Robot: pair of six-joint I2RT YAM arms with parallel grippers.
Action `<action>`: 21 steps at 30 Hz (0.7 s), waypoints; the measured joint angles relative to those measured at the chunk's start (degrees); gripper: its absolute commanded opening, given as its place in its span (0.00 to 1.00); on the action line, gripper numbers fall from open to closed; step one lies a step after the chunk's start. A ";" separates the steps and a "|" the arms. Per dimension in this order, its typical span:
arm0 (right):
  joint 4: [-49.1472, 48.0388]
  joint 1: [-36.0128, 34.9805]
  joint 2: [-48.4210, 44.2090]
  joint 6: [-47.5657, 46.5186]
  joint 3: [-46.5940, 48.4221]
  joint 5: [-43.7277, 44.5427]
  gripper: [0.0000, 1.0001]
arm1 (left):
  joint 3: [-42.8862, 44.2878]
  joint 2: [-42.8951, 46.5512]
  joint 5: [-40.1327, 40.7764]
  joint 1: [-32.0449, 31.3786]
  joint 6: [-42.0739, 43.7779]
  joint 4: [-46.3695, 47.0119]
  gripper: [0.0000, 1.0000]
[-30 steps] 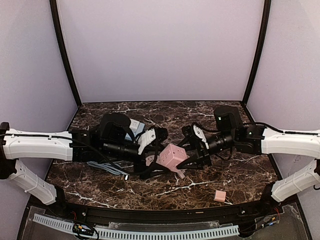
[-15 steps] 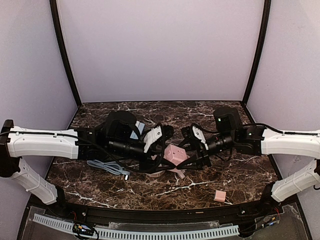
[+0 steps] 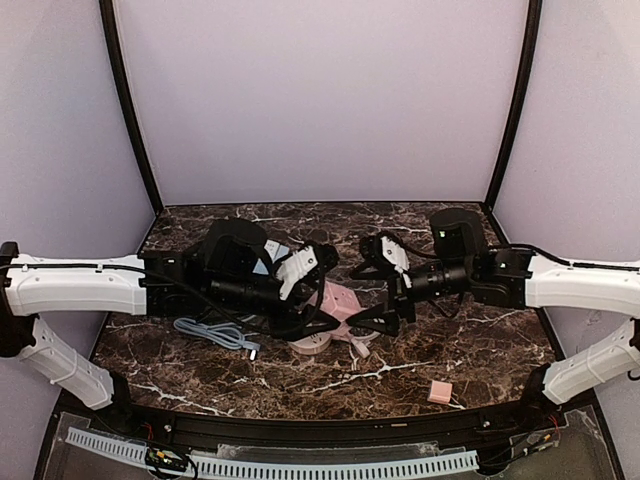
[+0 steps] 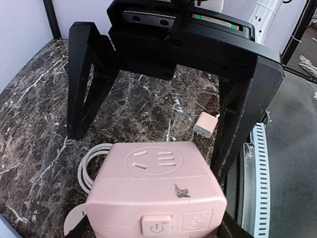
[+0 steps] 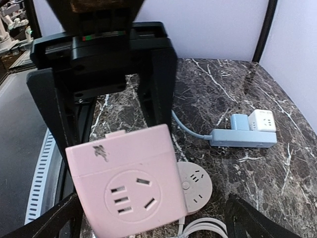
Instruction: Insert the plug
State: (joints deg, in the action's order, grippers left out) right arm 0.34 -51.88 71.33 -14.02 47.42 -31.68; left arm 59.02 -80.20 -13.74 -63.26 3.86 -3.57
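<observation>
My left fingers are closed on the pink socket cube, one on each side, holding it clear of the counter near the middle, between my two arms. My right fingers are spread wide, facing the cube from the other side and touching nothing.

The cube is about as tall as it is wide, so it has no real long axis. Its socket face is turned up and toward my right wrist. In that view it sits a little tilted, with its lower left corner dipping. The face with the power button and a second square button looks back at my left wrist.

It is pale pink with rounded edges. It has a round recess with five slots on the socket face, and a dark scuff near the edge where the two faces meet.

The small pink plug lies flat on the counter near its front right edge, well apart from the cube. It is too small for me to tell which way its prongs point.

A pale pink round socket and a loop of white cord lie on the counter just below the cube. A blue power strip lies farther off.
</observation>
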 measured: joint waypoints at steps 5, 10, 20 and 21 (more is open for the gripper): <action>0.24 0.00 -1.03 1.75 0.81 6.16 0.99 | -1.33 4.59 5.90 0.17 -1.68 -3.87 0.01; -0.20 0.00 -2.91 3.06 0.76 12.26 0.99 | -1.57 6.56 11.76 0.55 -5.95 -9.14 0.01; -0.50 0.02 5.22 6.54 1.57 19.50 0.97 | -2.84 7.50 24.17 0.63 -17.73 -20.35 0.01; -0.11 0.00 6.34 7.19 1.75 19.45 0.96 | -2.84 7.32 25.07 0.76 -18.03 -21.92 0.01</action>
State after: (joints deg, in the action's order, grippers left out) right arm 0.23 -51.88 77.67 -6.83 49.17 -12.23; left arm 56.18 -72.88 11.33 -62.50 -14.17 -25.50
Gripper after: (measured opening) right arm 0.979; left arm 0.583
